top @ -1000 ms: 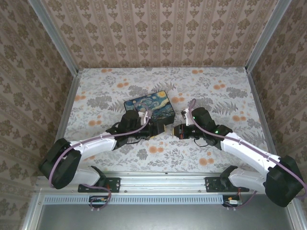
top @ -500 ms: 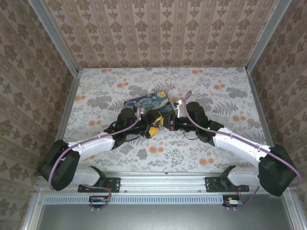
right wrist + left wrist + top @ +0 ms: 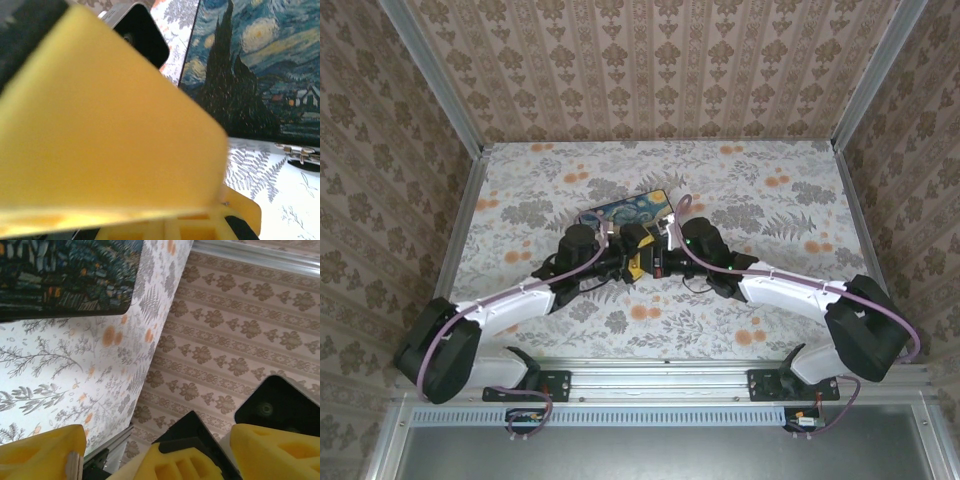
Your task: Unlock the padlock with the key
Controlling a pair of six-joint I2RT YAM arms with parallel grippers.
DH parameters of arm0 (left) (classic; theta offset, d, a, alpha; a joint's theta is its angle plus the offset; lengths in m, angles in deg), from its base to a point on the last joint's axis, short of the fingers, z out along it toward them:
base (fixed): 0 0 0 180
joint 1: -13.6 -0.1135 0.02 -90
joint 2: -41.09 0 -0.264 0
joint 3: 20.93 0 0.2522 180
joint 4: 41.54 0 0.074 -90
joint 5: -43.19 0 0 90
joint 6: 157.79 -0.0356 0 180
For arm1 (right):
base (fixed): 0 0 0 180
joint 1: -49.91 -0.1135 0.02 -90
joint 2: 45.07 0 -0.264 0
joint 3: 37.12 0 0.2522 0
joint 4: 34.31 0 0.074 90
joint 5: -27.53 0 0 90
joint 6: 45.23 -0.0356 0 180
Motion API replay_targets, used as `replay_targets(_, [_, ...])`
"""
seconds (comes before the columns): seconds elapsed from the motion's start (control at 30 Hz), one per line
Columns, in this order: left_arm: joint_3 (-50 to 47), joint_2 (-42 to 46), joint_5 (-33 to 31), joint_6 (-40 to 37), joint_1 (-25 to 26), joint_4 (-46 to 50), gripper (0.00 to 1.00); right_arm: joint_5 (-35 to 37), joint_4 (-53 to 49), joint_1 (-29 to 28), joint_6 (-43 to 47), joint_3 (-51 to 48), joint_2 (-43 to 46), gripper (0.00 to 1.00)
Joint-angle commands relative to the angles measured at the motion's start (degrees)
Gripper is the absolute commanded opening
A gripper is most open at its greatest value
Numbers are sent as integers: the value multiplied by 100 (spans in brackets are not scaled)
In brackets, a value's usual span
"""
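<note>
**Progress.** An open shackle or a seated key cannot be made out. The insert-and-turn step is therefore judged outstanding.

**Gripper position.** In the top view, the left gripper (image 3: 623,262) and the right gripper (image 3: 660,252) meet tip to tip above the table (image 3: 770,200). They are at the near edge of the pad (image 3: 620,210). Their yellow fingers crowd together and hide whatever lies between them.

**Left gripper.** In the left wrist view, yellow fingers (image 3: 40,450) line the bottom edge, with a black part among them. Which pieces belong to which gripper cannot be told. It is wide open, but its hold cannot be told either.

**Right gripper.** In the right wrist view, a blurred yellow surface close to the lens covers the jaws. They are shut, but what they hold, if anything, cannot be told.

**Task item.** In the right wrist view, a small metal item (image 3: 300,152) lies flat on the table, just beside the pad's edge and apart from the yellow surface. It is too small to tell whether it is the key or part of the padlock. If it is the key, pick-up is judged pending. Where the other item lies cannot be told.
</note>
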Motion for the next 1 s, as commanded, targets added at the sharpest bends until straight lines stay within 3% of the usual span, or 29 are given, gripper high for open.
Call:
replay_targets(0.0, [-82, 366, 17, -156, -172, 88, 81, 160, 74, 15, 149, -152, 153, 0])
replay_targets(0.27, [-81, 578, 198, -689, -301, 126, 62, -187, 113, 49, 205, -208, 298, 0])
replay_targets(0.5, [-206, 742, 263, -886, -310, 30, 50, -118, 156, 78, 302, -227, 356, 0])
replay_targets(0.6, [-251, 830, 212, -934, -335, 20, 41, -79, 301, 84, 258, -283, 380, 0])
replay_targets(0.97, [-498, 1085, -99, -748, -468, -256, 34, -152, 776, 46, 159, -372, 235, 0])
